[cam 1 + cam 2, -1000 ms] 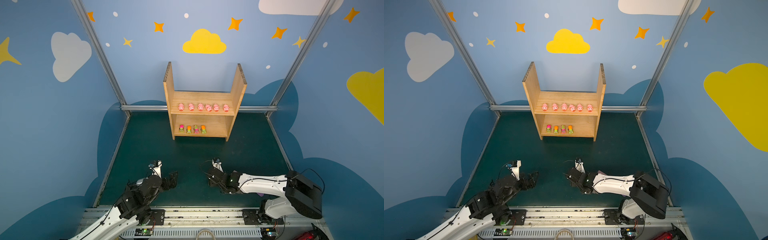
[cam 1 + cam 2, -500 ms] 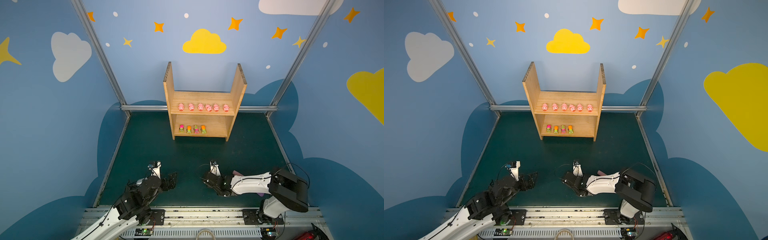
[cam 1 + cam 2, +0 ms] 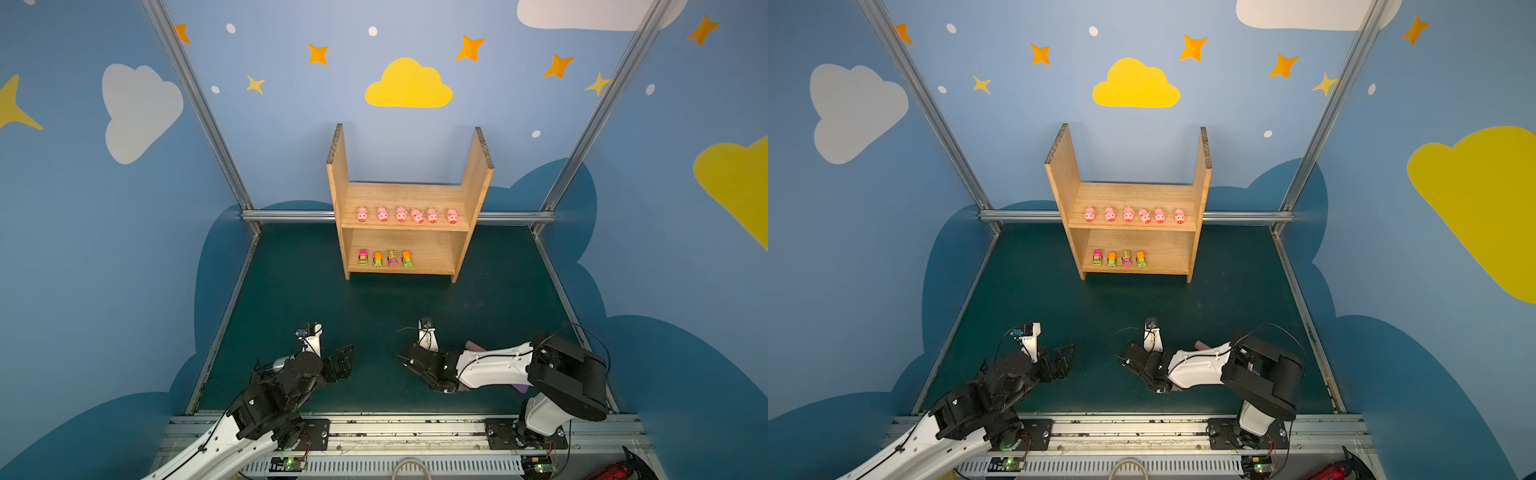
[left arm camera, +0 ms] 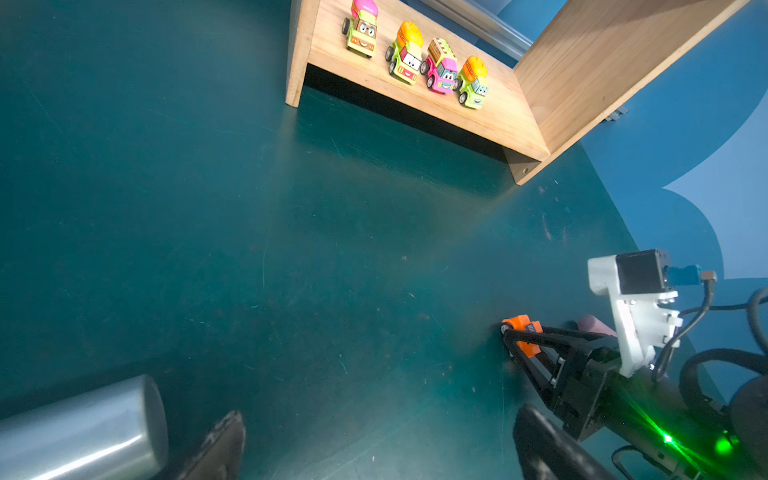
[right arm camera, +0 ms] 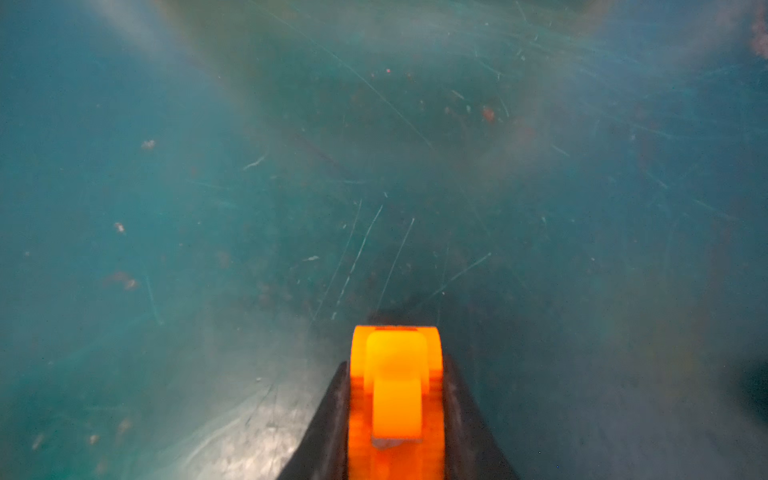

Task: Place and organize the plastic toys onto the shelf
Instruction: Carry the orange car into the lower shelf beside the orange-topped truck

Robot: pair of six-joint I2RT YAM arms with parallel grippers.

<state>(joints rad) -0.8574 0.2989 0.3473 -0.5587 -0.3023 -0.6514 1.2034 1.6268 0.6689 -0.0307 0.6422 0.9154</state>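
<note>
Orange car (image 5: 395, 386) sits clamped between the fingers of the right claw (image 4: 510, 340), close to the bench (image 3: 291, 311) and well apart from the shelf (image 3: 473, 187). Left claw (image 3: 345, 363) stands wide apart, empty. Four cars (image 3: 392, 258) stand on the lower board, six pigs (image 3: 401, 214) on the upper one.

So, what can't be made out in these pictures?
Small orange plastic toy vehicle: blurred, cut by the right wrist view's edge, sides covered by right jaws.
Silver metal cylinder: cut by the left wrist view's edge.
Purple scoop with pink handle: mostly under the right arm in both top views.
</note>
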